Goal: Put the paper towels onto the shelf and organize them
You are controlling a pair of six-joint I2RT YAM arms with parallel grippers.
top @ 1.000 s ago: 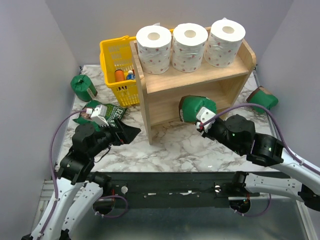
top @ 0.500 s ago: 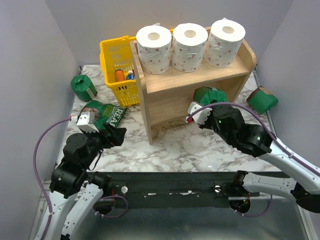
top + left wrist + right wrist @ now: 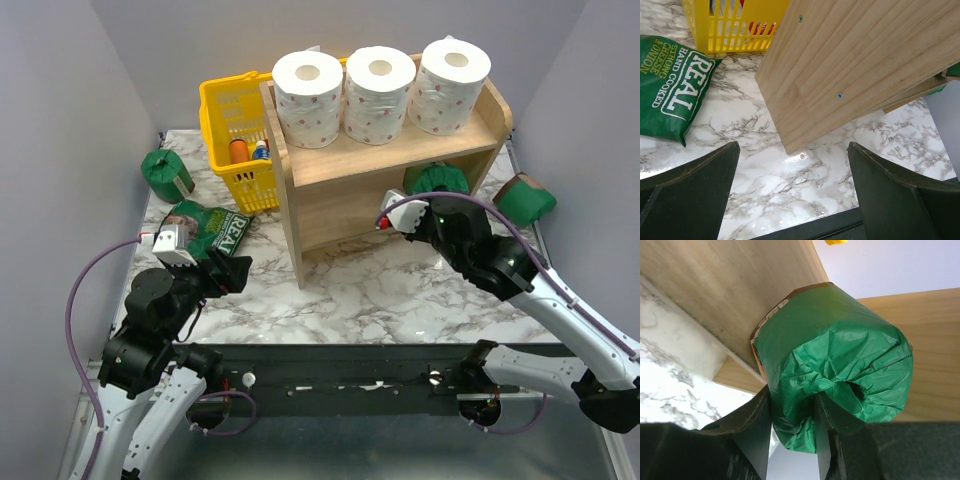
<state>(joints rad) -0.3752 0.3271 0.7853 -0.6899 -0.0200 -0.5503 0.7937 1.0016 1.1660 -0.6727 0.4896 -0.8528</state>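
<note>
Moved: right gripper (image 3: 792,430) carried crinkled green-wrapped paper towel roll (image 3: 437,180) deeper into lower tier of light-wood shelf (image 3: 330,160).
Right grip: clamped on roll.
Left gripper (image 3: 795,200): jaws spread, beside shelf.

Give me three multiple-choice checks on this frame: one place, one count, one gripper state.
1. Where is the green roll held by the right gripper?
A. on the shelf top tier
B. at the shelf's lower tier
C. clear of the shelf

2. How many white rolls stand on the top tier?
A. two
B. three
C. four

3. The left gripper has its fingers:
A. shut on a roll
B. shut on the shelf
C. open, empty

Key:
1 B: the top view shows it under the top board.
2 B: three stand side by side.
3 C: the left wrist view shows nothing between the spread fingers.
</note>
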